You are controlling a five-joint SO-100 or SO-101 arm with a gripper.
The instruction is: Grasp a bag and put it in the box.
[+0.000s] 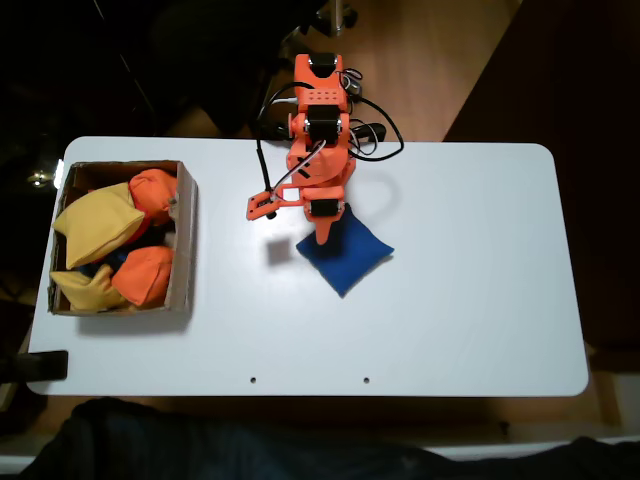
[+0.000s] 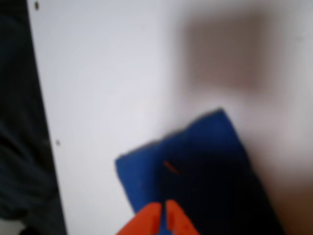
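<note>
The arm is at the reaching step: the gripper (image 2: 163, 215) hangs low over the near corner of the blue bag (image 1: 345, 252), which lies mid-counter (image 1: 470, 300), fingers pressed together, so they must spread before pinching and carrying it to the box (image 1: 183, 250).

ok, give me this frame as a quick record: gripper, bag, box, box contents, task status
gripper: over the bag's edge, fingertips nearly together, grip not clear
bag: blue, lying on the table below the arm in the fixed view
box: cardboard, at the table's left end in the fixed view
box contents: yellow bags and orange bags
task status: blue bag not yet in the box
</note>
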